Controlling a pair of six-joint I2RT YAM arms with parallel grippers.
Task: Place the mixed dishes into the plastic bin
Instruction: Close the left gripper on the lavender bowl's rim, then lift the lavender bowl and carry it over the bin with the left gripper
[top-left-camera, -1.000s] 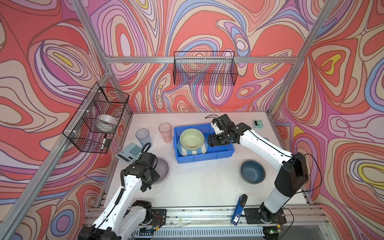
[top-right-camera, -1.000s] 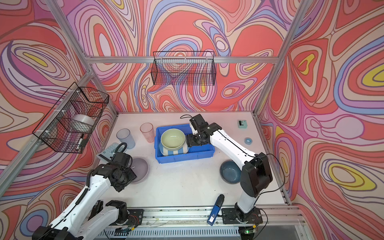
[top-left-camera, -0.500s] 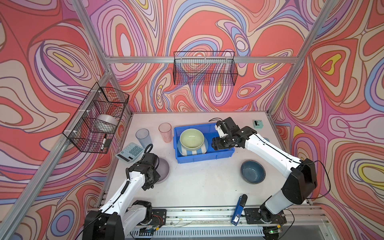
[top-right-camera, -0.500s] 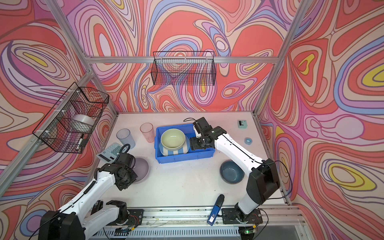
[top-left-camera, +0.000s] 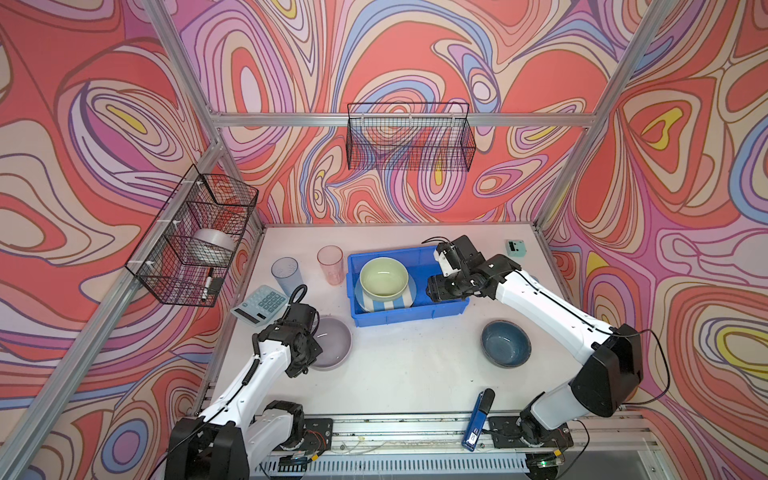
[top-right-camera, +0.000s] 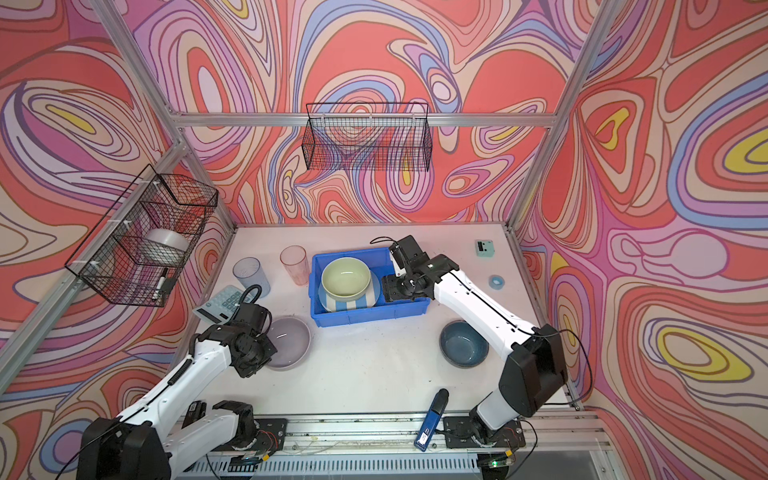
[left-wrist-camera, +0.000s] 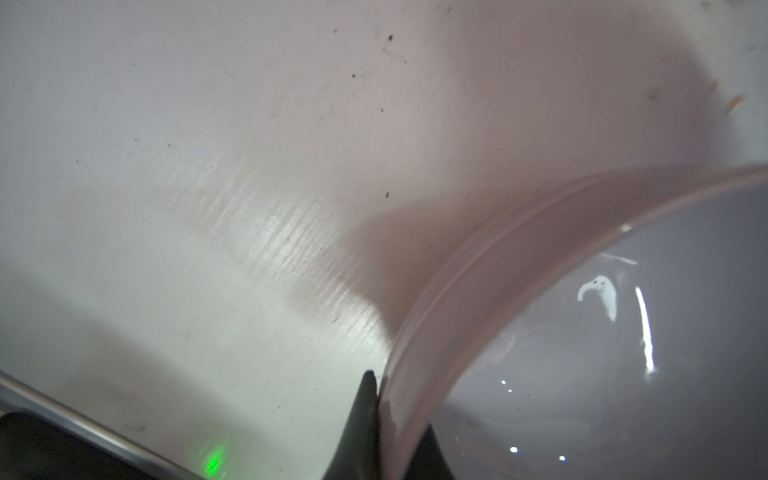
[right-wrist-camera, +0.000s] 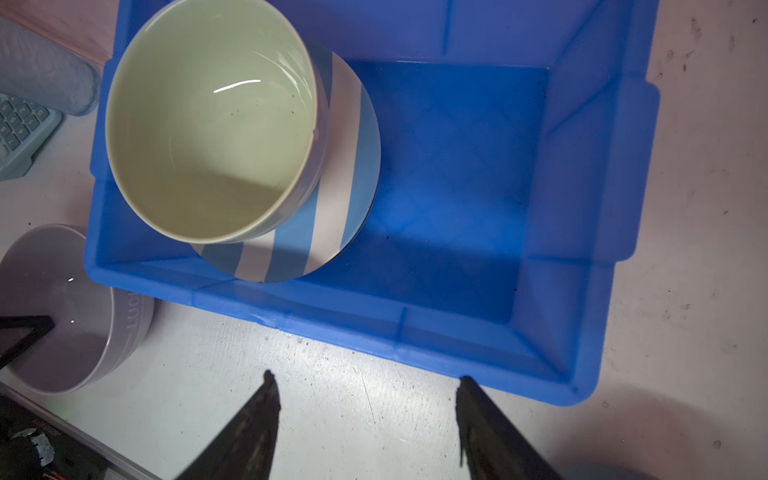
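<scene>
- Pinches the rim of the lavender bowl with the left gripper: jaws closed on the wall, one finger outside, the other inside.
- Leaves that bowl on the table, outside the plastic bin, near its front left corner and just beside the calculator.
- Holds the right gripper open and empty above the bin's front right corner, fingers well apart.
- Shows, in the bin's left half, the pale green bowl upright on the striped plate.
- Has the dark blue bowl on the table, front right of the bin and apart from it.
- Has the grey-blue cup and the pink cup upright left of the bin, near each other.
</scene>
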